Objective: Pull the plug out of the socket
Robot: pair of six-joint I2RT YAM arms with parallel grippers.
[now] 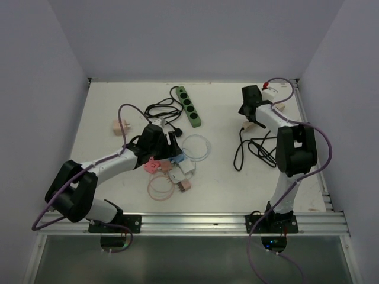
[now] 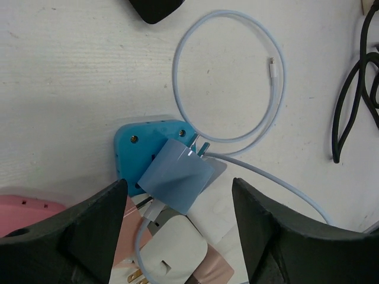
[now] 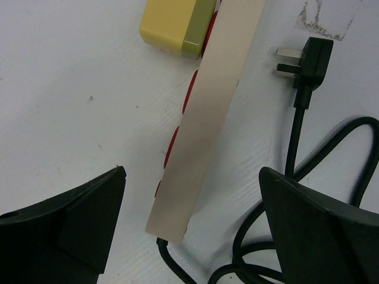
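The left tool (image 2: 179, 183) hangs spread over a blue socket (image 2: 139, 145) on the bench (image 2: 71, 71), pinching nothing. A pale charger (image 2: 176, 176) leans tilted on the socket. Its pins (image 2: 201, 145) show, but whether one is seated I cannot tell. The socket lies loose, so a pull on the charger alone could likely drag both along. Closing low risks clamping charger and socket together, or catching the white plug (image 2: 174, 248) just below. The thin cable (image 2: 237, 35) loops from the charger and could snag. The right tool (image 3: 192, 171) is also spread and holds nothing, straddling a beige strip (image 3: 207, 112) with a yellow block (image 3: 172, 23) at its far end. A black plug (image 3: 311, 56) lies free beside it. That strip looks unanchored too, and its cord near the finger could get trapped.
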